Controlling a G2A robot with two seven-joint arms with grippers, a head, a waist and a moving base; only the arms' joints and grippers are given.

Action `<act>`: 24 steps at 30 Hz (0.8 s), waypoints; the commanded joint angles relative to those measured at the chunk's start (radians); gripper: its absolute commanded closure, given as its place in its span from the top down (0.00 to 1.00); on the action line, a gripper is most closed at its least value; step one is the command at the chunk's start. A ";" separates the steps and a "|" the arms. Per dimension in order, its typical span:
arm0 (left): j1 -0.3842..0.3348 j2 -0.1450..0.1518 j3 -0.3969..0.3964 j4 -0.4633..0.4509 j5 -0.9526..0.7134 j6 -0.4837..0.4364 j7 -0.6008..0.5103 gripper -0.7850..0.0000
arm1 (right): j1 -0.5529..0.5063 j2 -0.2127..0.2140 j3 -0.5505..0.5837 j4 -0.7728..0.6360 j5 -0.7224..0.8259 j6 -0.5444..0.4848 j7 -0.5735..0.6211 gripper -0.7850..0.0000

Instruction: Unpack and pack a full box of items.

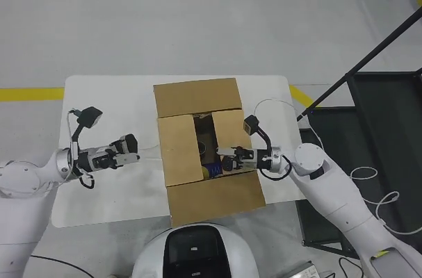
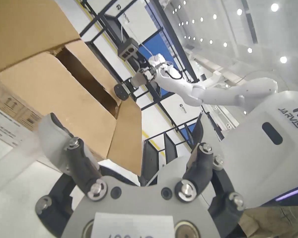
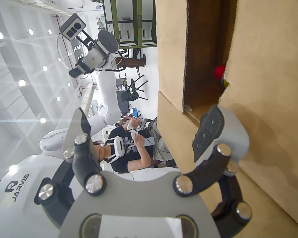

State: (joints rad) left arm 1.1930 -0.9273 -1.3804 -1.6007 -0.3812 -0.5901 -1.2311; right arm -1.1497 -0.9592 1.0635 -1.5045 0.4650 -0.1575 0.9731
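Observation:
A brown cardboard box [image 1: 179, 149] stands in the middle of the white table [image 1: 106, 97], two of its flaps folded outward and two folded in over the top. Inside the opening lie a dark blue item [image 1: 212, 170] and a round dark one [image 1: 204, 147]; the right wrist view shows a red-topped item [image 3: 219, 71] deep in the box [image 3: 263, 50]. My right gripper [image 1: 221, 154] [image 3: 145, 115] hovers open over the opening's near right corner, one finger close over a flap. My left gripper [image 1: 135, 154] [image 2: 124, 127] is open and holds nothing, just left of the box [image 2: 52, 87].
A black metal rack [image 1: 377, 104] stands beside the table's right edge. A yellow floor line [image 1: 23, 94] runs behind the table. Bare table surface lies left of the box and along its front left.

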 commanded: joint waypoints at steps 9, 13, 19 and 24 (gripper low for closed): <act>-0.060 0.060 0.119 -0.035 -0.064 0.042 -0.041 1.00 | 0.000 0.000 0.000 0.000 0.000 -0.001 0.000 1.00; -0.060 0.060 0.119 -0.035 -0.064 0.042 -0.041 1.00 | 0.000 0.000 0.000 0.000 0.000 -0.001 0.000 1.00; -0.060 0.060 0.119 -0.035 -0.064 0.042 -0.041 1.00 | -0.003 -0.001 -0.001 -0.001 0.001 0.002 -0.011 1.00; -0.063 0.058 0.132 0.021 -0.066 0.132 -0.012 1.00 | 0.039 -0.022 -0.062 -0.004 -0.021 0.035 -0.040 1.00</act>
State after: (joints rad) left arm 1.1393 -0.8690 -1.2518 -1.6031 -0.4384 -0.4815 -1.2370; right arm -1.1268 -0.9759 1.0185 -1.5113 0.4528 -0.1273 0.9327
